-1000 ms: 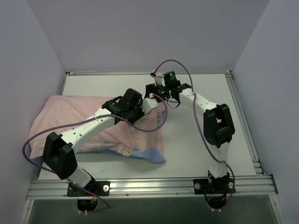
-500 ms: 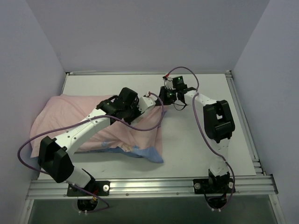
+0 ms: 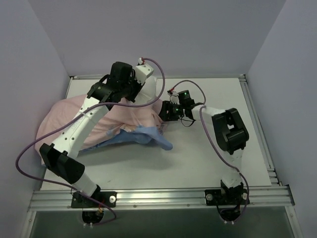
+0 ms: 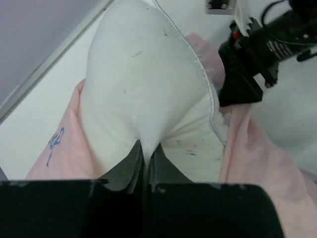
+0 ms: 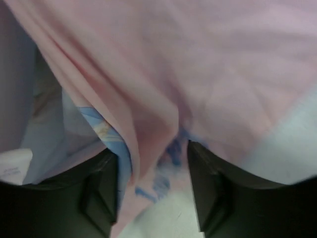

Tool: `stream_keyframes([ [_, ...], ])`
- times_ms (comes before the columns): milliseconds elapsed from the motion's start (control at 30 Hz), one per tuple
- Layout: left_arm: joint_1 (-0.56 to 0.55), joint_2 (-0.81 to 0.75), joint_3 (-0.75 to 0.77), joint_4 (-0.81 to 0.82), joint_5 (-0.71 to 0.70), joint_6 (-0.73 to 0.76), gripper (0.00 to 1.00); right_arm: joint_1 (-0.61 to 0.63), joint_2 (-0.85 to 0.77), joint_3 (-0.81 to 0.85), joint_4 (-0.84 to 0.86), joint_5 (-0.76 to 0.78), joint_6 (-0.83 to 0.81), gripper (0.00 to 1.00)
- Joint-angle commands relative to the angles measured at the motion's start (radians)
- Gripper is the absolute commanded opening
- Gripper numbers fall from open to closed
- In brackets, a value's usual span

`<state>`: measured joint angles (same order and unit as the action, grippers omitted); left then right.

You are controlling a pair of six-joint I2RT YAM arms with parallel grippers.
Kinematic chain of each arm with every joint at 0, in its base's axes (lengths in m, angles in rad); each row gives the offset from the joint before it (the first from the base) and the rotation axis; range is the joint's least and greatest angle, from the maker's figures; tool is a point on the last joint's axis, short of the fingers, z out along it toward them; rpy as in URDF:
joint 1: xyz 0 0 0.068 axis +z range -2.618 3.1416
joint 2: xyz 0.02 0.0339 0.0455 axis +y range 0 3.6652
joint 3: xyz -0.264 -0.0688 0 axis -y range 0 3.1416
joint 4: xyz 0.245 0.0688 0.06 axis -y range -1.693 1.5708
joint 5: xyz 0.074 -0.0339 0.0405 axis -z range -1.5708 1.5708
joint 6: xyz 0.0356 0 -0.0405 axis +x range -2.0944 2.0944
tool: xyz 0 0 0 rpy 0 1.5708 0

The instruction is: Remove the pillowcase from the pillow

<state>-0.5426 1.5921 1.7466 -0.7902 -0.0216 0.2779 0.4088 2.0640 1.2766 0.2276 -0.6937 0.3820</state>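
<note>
The job here is a counter-pull. The nearer right hand (image 5: 151, 163), low over the desk (image 3: 208, 163), should hold firm as the anchor. It is half open around a bunched fold of the pillowcase (image 3: 99, 124) at its open end, where pink lining and blue print meet. The farther left hand (image 4: 146, 153) should draw the pillow (image 4: 143, 74) up and away in line with the opening, slowly enough that the thin cloth slides rather than drags. A slip at either hand would probably cost the stretch. The left hand's fingers are clamped tight on a puckered corner of the white cushion, which stands clear of the pink sleeve. Most of the pillow appears to lie inside the cover at the desk's left. The right arm folds at the elbow, its wrist turned left toward the cloth. The left arm stretches long and raised toward the far edge.
</note>
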Motion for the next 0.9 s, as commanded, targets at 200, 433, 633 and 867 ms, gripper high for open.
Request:
stream_keyframes([
  [200,-0.013,0.109,0.117,0.158,-0.063,-0.068,0.02,-0.059,-0.540,0.029,-0.281,0.361,-0.066,0.64],
  [433,-0.019,0.177,0.203,0.163,-0.089,-0.097,0.02,0.145,-0.575,0.018,-0.110,0.387,0.081,0.70],
  [633,-0.013,0.200,0.226,0.178,-0.138,-0.167,0.02,0.232,-0.429,0.069,-0.044,0.407,0.144,0.62],
  [867,0.058,0.336,0.404,0.174,-0.300,-0.148,0.02,0.268,-0.540,-0.090,-0.095,0.453,0.146,0.06],
])
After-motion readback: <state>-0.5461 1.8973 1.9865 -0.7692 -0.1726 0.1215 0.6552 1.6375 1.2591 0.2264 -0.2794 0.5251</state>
